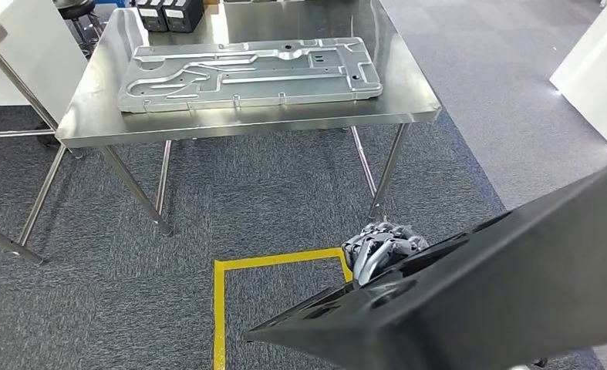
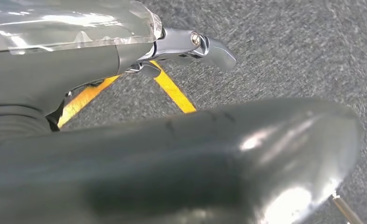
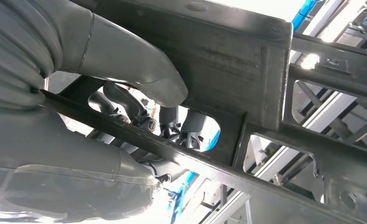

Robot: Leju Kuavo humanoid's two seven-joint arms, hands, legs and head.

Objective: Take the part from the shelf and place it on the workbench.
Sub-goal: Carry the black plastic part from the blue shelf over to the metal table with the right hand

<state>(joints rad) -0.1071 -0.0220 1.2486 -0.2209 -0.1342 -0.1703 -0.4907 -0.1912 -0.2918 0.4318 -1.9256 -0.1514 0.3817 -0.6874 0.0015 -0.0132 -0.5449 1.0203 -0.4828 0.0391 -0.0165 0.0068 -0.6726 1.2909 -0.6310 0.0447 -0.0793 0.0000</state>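
The part (image 1: 470,301) is a large, dark, glossy sheet-metal piece with a tapering corner, carried low in front of the robot above the grey carpet (image 1: 130,308) and the yellow floor tape (image 1: 221,308). It sits well short of the steel workbench (image 1: 92,127), where a pale stamped metal panel (image 1: 250,73) already lies flat.

In the head view, one hand (image 1: 383,248) shows at the part's far edge, its dark fingers (image 1: 369,258) curled over that edge; which arm it belongs to cannot be told from this view.

The right wrist view shows what the head view hides: the underside of the part (image 3: 246,60), a frame of dark ribs and cut-out windows with small holes near one corner. There the right hand (image 3: 139,107) grasps it, the thick grey thumb (image 3: 139,70) lying against the flat panel and the darker fingers (image 3: 125,105) hooked through an opening around a rib.

The left wrist view shows the left hand's smooth, shiny thumb close to the camera. A metal-tipped finger (image 2: 195,44) points out over the carpet; whether this hand is clasping the part cannot be told.
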